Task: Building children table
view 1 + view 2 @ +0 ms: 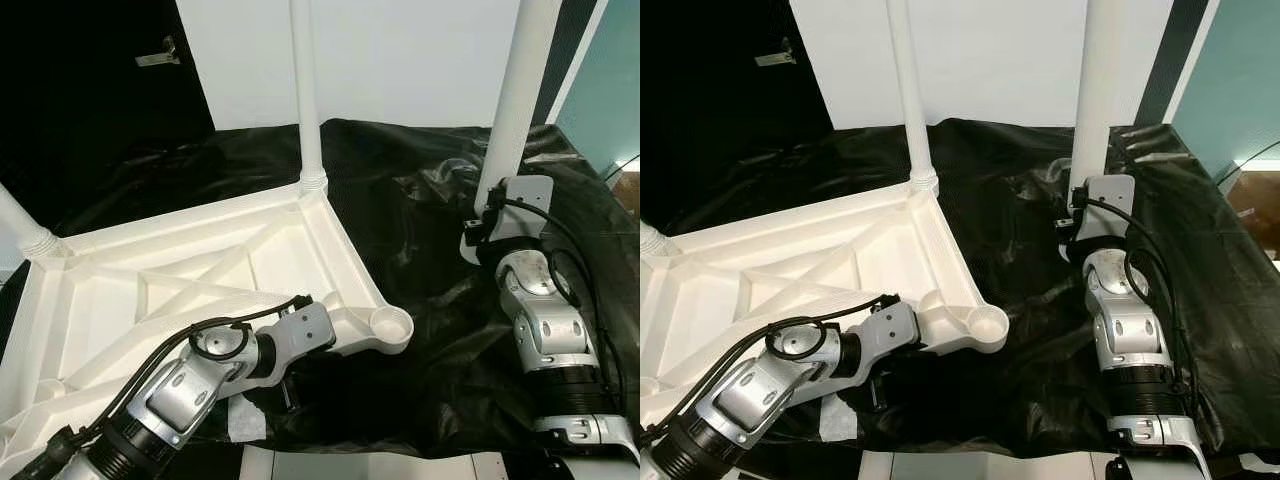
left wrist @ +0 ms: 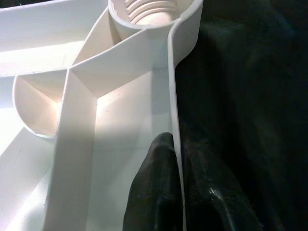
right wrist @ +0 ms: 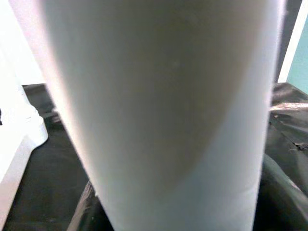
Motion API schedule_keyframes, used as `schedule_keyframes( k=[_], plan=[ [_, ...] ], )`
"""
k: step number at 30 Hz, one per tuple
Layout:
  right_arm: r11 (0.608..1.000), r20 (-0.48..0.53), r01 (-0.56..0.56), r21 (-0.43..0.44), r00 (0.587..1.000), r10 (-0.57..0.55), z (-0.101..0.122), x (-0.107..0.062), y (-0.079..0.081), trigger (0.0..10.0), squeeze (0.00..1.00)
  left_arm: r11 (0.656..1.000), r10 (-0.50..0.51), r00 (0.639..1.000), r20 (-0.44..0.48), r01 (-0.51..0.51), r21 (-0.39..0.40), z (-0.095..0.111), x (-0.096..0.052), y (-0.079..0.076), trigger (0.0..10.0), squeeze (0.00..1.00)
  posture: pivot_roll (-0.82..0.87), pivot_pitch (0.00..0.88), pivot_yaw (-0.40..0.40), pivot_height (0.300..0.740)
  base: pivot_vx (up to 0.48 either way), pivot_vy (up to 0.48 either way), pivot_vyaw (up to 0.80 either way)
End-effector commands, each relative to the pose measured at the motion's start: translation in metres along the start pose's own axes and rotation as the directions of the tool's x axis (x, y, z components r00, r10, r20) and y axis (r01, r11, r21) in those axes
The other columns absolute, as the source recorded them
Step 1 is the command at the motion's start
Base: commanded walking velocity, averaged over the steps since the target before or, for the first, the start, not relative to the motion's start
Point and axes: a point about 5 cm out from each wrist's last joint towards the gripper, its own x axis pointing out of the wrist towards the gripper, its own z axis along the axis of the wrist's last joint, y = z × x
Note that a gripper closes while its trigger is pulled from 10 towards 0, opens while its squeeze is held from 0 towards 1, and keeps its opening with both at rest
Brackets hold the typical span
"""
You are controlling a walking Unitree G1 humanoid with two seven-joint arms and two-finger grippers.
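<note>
The white plastic tabletop lies upside down on a black sheet. One white leg stands screwed into its far corner, another leg into the left corner. The near right corner socket is empty, its inner thread visible as the socket. My left gripper is shut on the tabletop's rim wall just short of that socket, one black finger on each side. To the right, my right gripper is shut on a loose white leg, held upright over the sheet.
The crinkled black sheet covers the work table around the tabletop. A black door with a metal handle is at the back left, beside a white wall. A teal wall stands at the right. A white edge runs along the bottom.
</note>
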Motion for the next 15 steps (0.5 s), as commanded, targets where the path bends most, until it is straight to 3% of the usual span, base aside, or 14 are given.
schedule_keyframes(
  k=[1,2,7,11,15],
  plan=[
    [0.999,0.033,-0.027,0.02,0.999,0.026,0.005,0.001,0.006,10.0,0.0,0.997,0.071,0.997,-0.03,-0.071,0.005,-0.003,0.001,0.009,5.5,0.0,-0.03,0.008,0.028,0.74,0.0,0.0,0.0],
    [0.999,0.038,-0.045,0.027,0.998,0.044,0.006,0.001,0.01,10.0,0.0,0.998,0.066,0.998,-0.015,-0.066,0.02,0.003,0.008,0.009,10.0,0.0,-0.04,0.007,0.03,0.74,0.0,0.0,0.0],
    [0.995,0.044,-0.089,0.041,0.995,0.087,0.005,-0.002,0.021,10.0,0.0,0.997,0.056,0.998,0.015,-0.056,0.05,0.021,0.033,0.007,10.0,0.0,-0.04,0.007,0.034,0.74,0.0,0.0,0.0],
    [0.994,0.049,-0.097,0.04,0.994,0.095,0.005,-0.003,0.024,10.0,0.0,0.997,0.058,0.998,0.019,-0.059,0.051,0.024,0.039,0.007,10.0,0.0,-0.05,0.007,0.04,0.74,0.0,0.0,0.0],
    [0.986,0.045,-0.142,0.086,0.989,0.139,0.0,-0.011,0.042,10.0,0.0,0.992,0.121,0.993,0.001,-0.12,0.042,0.029,0.053,0.009,10.0,0.0,-0.05,0.01,0.049,0.74,0.0,0.0,0.0]
  ],
)
